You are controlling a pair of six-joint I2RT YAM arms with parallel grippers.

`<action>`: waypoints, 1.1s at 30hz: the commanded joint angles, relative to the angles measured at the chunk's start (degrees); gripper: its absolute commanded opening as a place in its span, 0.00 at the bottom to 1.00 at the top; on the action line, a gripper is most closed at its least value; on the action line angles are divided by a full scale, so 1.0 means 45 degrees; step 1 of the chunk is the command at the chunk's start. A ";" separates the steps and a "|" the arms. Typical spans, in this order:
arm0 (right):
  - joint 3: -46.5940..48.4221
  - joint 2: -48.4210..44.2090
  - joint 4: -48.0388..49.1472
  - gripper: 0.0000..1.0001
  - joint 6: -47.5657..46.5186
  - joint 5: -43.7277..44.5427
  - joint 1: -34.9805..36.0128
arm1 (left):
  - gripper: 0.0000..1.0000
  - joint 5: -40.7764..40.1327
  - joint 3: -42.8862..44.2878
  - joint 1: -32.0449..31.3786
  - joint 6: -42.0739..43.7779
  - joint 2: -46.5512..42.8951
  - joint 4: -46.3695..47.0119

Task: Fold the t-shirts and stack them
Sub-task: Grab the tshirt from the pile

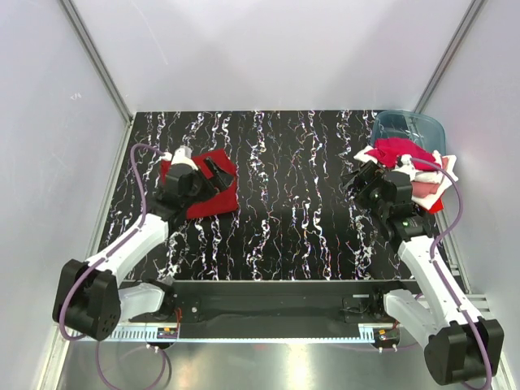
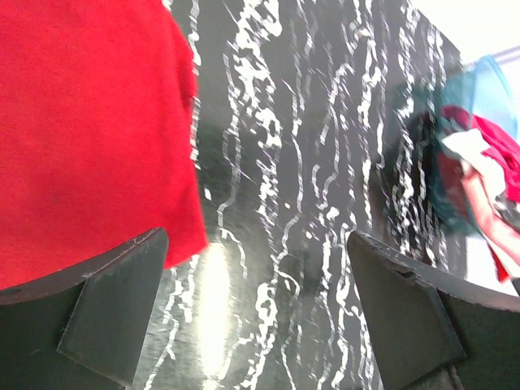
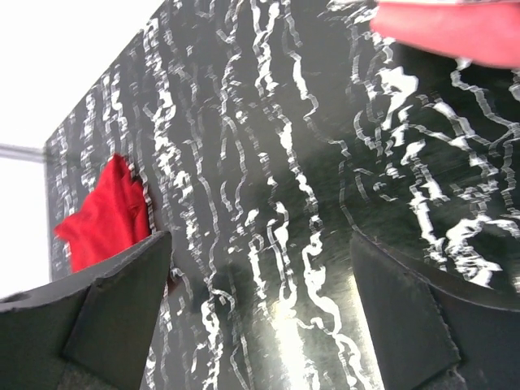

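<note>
- The left arm (image 1: 122, 248) reaches from the near-left base toward far left, elbow bent.
- The right arm (image 1: 431, 268) stretches from the near-right base toward the far-right corner.
- The left gripper (image 2: 256, 244) hangs with jaws spread wide and empty, one finger over the right edge of a folded red shirt (image 1: 219, 199) lying far left on the table (image 1: 284, 203).
- The right gripper (image 3: 260, 240) gapes wide, holding nothing, just left of the shirt pile (image 1: 402, 152).
- The pile of crimson, white and pink sits in the near part of the tub (image 1: 406, 123), spilling over its rim.

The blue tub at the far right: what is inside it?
A crimson shirt covers the tub's near rim; a white shirt and a pink shirt lie in the tub too, hanging over its rim. They hide whatever lies deeper inside.
</note>
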 commanded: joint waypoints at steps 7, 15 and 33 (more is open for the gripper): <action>0.1889 0.2104 -0.0966 0.90 -0.0535 0.2346 0.0057 | 0.99 0.3038 0.0601 -0.0406 -0.0909 0.1418 0.1766; 0.5250 0.6012 -0.1710 0.88 0.0127 0.3517 -0.1739 | 0.99 0.3588 0.0562 -0.0582 -0.0987 0.1224 0.1902; 0.9314 1.0683 -0.2569 0.04 0.0265 0.6429 -0.2248 | 0.99 0.3393 0.0698 -0.0895 -0.0870 0.1067 0.1629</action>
